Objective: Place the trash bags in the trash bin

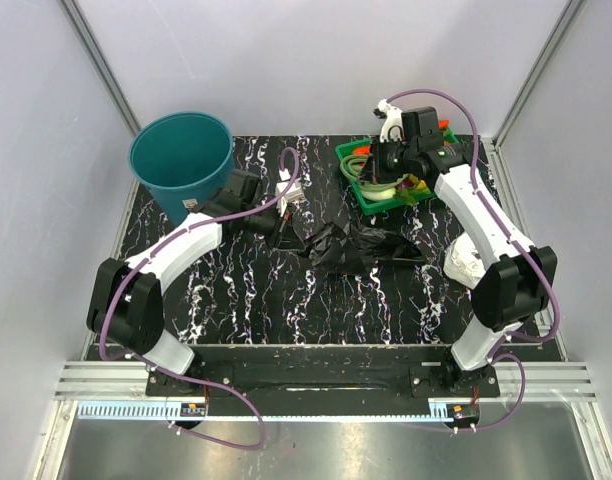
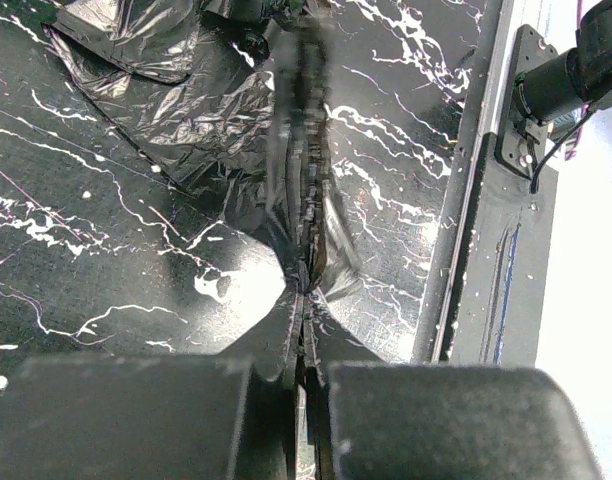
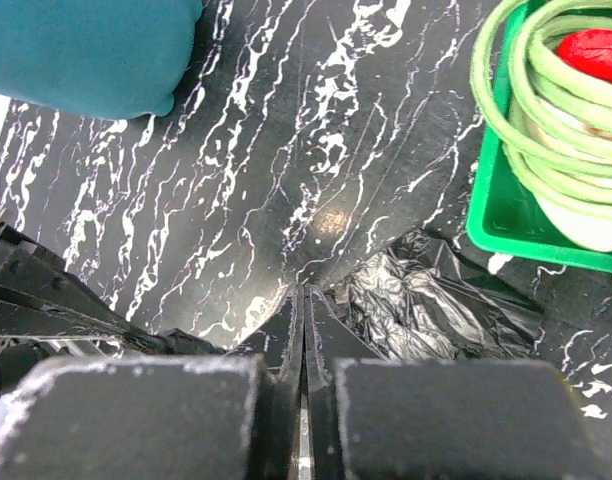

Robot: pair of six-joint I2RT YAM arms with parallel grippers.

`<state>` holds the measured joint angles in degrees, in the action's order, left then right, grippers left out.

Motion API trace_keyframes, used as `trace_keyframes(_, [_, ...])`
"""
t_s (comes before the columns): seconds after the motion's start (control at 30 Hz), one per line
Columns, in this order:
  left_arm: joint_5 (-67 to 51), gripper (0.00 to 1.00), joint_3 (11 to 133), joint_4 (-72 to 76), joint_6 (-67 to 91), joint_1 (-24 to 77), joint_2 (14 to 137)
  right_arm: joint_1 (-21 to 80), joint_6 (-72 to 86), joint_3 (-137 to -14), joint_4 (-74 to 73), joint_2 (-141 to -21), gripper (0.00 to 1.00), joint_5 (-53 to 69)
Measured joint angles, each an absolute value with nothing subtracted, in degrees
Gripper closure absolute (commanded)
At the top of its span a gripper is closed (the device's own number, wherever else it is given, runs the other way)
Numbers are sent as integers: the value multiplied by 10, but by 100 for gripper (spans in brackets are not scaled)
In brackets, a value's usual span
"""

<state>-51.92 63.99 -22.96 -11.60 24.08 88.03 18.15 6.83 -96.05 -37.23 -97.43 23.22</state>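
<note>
The bags (image 1: 354,248) lie crumpled mid-table, well apart from the bin (image 1: 181,160), which stands at the far left corner. My left gripper (image 2: 304,305) is pinched tight on a fold at their left edge, and the film runs taut away from the tips. I judge I took that edge because it faces the bin, which should make the lift across short. My right gripper (image 3: 304,300) is closed on nothing and raised beside the tray (image 1: 371,195) at the far right. I judge it is about to open and come in to help with the bags.

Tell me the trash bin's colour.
The trash bin is teal, clearest in the top external view.
</note>
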Motion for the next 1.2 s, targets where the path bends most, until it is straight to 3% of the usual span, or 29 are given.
trace_keyframes(0.07, [-519, 100, 640, -230, -116, 241, 880, 183, 68, -961, -371, -974, 100, 241])
trace_keyframes(0.23, [-515, 100, 644, -232, -116, 242, 880, 191, 58, -959, -378, -977, 55, 300])
trace_keyframes(0.3, [-510, 100, 653, -234, -116, 244, 880, 194, 48, -955, -378, -977, 51, 328])
trace_keyframes(0.57, [-461, 100, 691, -243, -143, 266, 883, 213, -32, -949, -422, -977, 50, 392])
trace_keyframes(0.9, [-369, 100, 794, -389, -340, 305, 911, 268, -164, -962, -501, -988, 53, 412])
trace_keyframes(1.2, [-307, 100, 804, -451, -440, 325, 911, 276, -195, -963, -522, -1013, 53, 412])
